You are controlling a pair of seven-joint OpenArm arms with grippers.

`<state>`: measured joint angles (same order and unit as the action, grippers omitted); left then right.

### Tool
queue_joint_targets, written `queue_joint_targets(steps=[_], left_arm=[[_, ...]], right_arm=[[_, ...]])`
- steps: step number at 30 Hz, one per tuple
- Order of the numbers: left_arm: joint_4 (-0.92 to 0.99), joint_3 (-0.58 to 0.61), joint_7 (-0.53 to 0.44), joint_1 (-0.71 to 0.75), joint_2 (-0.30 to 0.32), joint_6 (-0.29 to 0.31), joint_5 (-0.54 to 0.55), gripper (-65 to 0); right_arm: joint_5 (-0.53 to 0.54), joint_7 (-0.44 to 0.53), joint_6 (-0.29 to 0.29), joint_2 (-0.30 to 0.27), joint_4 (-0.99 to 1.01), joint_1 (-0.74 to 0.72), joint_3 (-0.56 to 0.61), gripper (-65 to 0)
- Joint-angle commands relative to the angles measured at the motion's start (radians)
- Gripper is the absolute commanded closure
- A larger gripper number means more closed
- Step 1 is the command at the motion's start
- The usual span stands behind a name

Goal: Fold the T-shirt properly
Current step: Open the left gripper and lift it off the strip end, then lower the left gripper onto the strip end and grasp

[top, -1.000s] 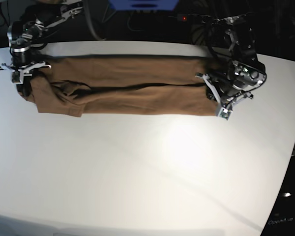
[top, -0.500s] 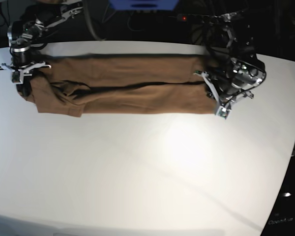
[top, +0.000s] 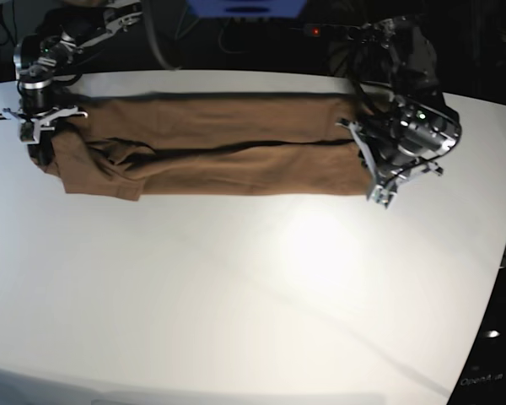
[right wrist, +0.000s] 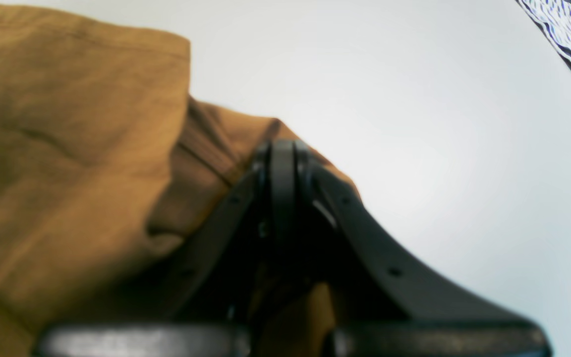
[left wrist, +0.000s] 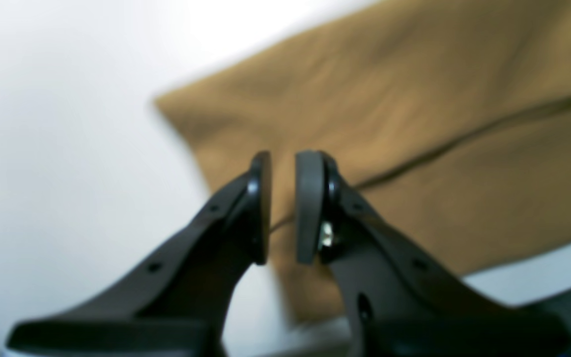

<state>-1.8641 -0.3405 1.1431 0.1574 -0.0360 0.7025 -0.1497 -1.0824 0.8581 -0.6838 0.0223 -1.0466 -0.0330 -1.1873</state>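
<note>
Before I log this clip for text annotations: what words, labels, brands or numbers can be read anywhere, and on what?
"Opensta...": faint pale lettering at the base view's dark lower right corner, cut off and too blurred to read surely.
T-shirt: plain brown, no print or legible tag.
Left gripper, right gripper: no markings legible.

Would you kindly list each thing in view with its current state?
T-shirt: folded lengthwise into a long band, flat on the table.
Left claw: open by a narrow gap, above the shirt's end, gripping nothing.
Right claw: shut, at the shirt's other end; whether it pinches cloth is unclear.
Table: white, bearing the shirt.
</note>
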Motion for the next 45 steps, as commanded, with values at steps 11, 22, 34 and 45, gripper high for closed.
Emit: queue_joint_targets(steps=[11,22,34,45], left_arm=[[-0.027,-0.248,0.168,-0.06,0.124,-0.004,0.02,-9.4],[0.146,-0.254,0.253,-0.143,0.167,-0.004,0.028,-51.2],[0.234,-0.257,0.253,-0.201,0.166,-0.004,0.164,-50.9],[0.403,-0.257,0.253,-0.181,0.206,-0.004,0.48,-50.9]], right_arm=[[-0.054,-0.07,-0.014,0.009,0.01,0.006,-0.003,-0.4],[-0.054,-0.07,-0.014,0.006,0.01,0.02,-0.003,-0.6],[-0.054,-0.096,-0.014,0.005,0.009,0.021,-0.004,-0.6],[-0.054,-0.096,-0.014,0.005,0.009,0.034,-0.004,-0.6]])
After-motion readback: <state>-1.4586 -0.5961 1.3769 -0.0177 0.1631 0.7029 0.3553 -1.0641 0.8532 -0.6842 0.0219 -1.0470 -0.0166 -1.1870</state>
